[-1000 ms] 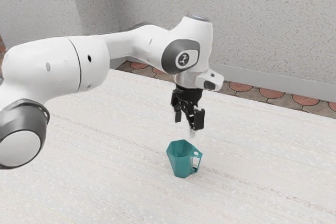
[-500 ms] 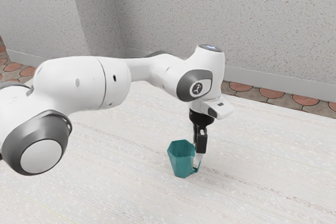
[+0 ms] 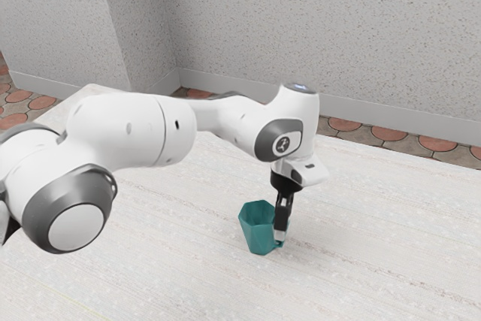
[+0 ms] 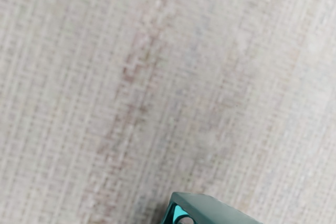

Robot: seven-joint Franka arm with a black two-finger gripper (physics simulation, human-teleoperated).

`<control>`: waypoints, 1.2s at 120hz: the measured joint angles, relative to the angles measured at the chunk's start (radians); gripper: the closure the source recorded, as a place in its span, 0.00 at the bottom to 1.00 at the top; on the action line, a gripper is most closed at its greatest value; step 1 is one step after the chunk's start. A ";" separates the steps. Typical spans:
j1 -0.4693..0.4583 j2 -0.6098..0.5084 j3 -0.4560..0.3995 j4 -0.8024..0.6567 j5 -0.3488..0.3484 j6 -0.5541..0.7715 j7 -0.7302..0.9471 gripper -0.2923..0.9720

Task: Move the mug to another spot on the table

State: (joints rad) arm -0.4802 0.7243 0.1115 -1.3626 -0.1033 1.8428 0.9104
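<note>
My gripper (image 3: 280, 228) hangs straight down from my white arm (image 3: 225, 122), lowered onto the teal mug (image 3: 257, 231) at the side facing the exterior view's right. It comes down at the handle there, edge-on to the side camera, so I cannot tell whether my grip is closed on the mug or loose around it. The mug stands upright on the pale wooden table (image 3: 376, 208), mouth up, with faceted sides, near the middle of the tabletop. From my wrist camera a teal corner of the mug (image 4: 210, 211) sits just under my hand, with the table's (image 4: 157, 77) light grain beyond it. Behind the table are a grey wall (image 3: 338, 20) and a strip of reddish floor tiles (image 3: 387, 133)
</note>
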 joint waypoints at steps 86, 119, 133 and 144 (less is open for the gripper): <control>0.000 0.008 0.000 -0.004 -0.004 0.020 0.094 0.63; -0.039 0.004 0.031 -0.008 0.136 0.012 0.077 0.66; -0.068 -0.001 0.078 -0.012 0.174 -0.002 0.056 0.67; -0.126 -0.001 0.157 -0.022 0.188 -0.018 0.038 0.68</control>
State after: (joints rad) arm -0.6061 0.7230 0.2687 -1.3847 0.0850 1.8246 0.9483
